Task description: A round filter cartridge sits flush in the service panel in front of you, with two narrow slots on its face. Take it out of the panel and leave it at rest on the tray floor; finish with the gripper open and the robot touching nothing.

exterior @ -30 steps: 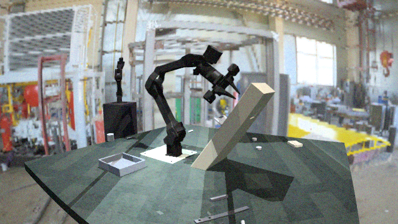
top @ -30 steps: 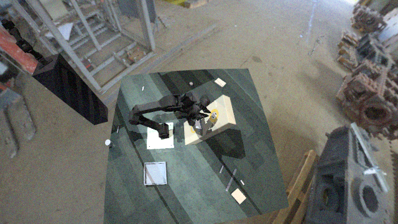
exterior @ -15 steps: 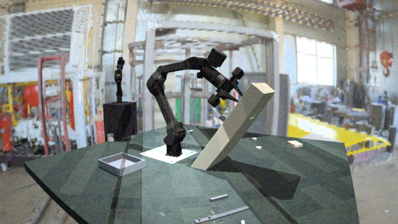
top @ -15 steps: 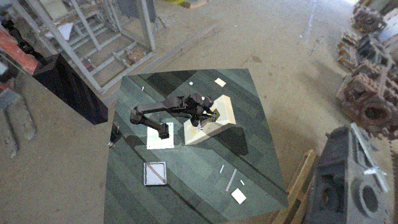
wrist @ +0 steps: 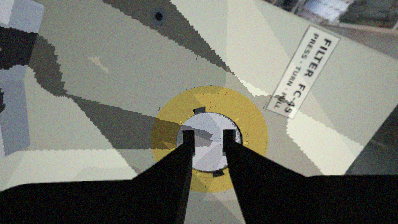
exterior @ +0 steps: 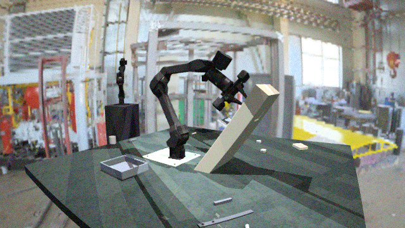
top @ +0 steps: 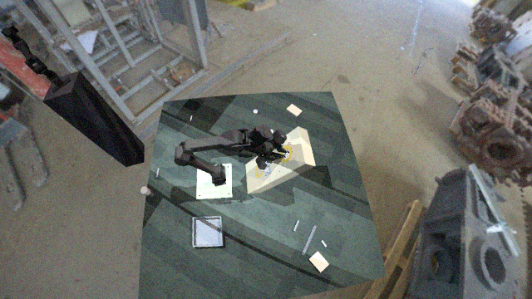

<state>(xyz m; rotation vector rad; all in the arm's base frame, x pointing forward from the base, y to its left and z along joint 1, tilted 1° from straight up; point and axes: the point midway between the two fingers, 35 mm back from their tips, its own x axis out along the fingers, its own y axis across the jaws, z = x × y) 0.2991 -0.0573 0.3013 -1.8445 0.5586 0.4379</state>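
Note:
The round pale filter cartridge [wrist: 210,162] sits in a yellow ring [wrist: 257,142] on the tilted service panel [top: 307,149] [exterior: 234,133] [wrist: 125,65]. My gripper [top: 285,154] [exterior: 243,100] [wrist: 208,146] is partly open, its fingers apart with nothing clamped between them. In the wrist view both fingertips overlap the cartridge face where its two slots lie. How deep the tips reach cannot be told. The square grey tray [top: 193,232] [exterior: 136,171] is on the table near the arm's base and looks empty.
A bluish bracket-like part [wrist: 15,110] stands on the panel face beside another yellow arc [top: 258,171]. A label [wrist: 304,70] is near the cartridge. A long grey bar [top: 309,240] [exterior: 228,218] and small blocks lie on the table. The arm reaches over its white base plate [top: 204,191].

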